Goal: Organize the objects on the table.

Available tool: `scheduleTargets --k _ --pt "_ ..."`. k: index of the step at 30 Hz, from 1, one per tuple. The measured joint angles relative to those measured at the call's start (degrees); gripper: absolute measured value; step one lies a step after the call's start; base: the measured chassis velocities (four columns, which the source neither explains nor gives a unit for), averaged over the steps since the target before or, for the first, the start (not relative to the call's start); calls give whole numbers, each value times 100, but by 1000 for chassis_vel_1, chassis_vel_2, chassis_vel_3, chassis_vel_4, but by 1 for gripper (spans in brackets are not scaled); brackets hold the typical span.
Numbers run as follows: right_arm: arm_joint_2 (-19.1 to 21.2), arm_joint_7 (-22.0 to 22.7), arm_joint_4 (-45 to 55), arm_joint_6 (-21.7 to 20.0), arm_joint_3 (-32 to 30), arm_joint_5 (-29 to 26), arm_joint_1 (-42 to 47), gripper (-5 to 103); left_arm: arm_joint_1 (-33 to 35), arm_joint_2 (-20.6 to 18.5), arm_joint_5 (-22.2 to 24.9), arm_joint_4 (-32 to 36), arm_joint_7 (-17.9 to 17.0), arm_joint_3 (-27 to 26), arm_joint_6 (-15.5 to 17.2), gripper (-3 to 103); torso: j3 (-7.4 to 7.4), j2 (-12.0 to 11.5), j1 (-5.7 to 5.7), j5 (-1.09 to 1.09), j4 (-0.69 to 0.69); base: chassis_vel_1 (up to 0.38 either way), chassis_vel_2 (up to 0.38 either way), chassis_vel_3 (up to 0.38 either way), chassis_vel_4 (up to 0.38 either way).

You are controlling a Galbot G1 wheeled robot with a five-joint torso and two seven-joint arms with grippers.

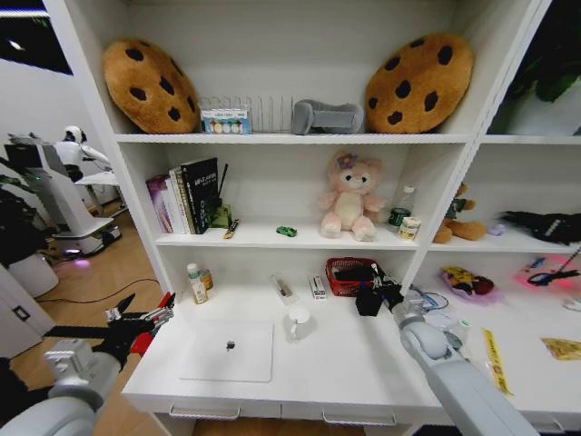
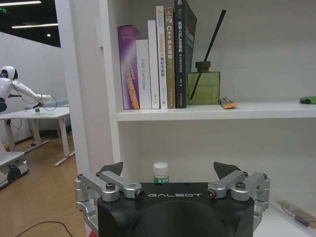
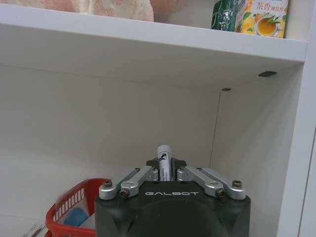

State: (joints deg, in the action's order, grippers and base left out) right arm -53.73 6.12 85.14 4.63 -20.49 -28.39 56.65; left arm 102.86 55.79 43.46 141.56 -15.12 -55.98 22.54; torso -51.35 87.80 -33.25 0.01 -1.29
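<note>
The right gripper (image 1: 377, 289), right of centre in the head view, hangs by the red wire basket (image 1: 343, 277) with its jaws closed on a small white tube with a dark printed label (image 3: 163, 159), possibly a marker; I can't read it. The left gripper (image 1: 145, 317), at lower left off the corner of the long white worktop (image 1: 345, 368), has its jaws spread wide and empty.

Much looks left to sort: the slim silver laptop (image 1: 228, 350) lies shut at lower centre, a white cup (image 1: 298, 321) just beside it, and the tiny green toy car (image 1: 287, 231) sits on the middle shelf.

Both grippers read "GALBOT"; one white book spine (image 2: 143, 74) reads "DAS Controller".
</note>
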Motion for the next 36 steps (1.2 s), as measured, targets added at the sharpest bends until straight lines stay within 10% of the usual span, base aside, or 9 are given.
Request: scheduleTargets --k 23,36 --pt "-350 -17 -1248 1101 285 714 -517 15 0 0 0 0 0 0 0 100 1 1 1 -2 -1 0 0 0 0" --pt "-109 98 -344 866 141 435 13 69 0 0 0 0 0 0 0 100 1 2 1 -1 0 0 0 0 0"
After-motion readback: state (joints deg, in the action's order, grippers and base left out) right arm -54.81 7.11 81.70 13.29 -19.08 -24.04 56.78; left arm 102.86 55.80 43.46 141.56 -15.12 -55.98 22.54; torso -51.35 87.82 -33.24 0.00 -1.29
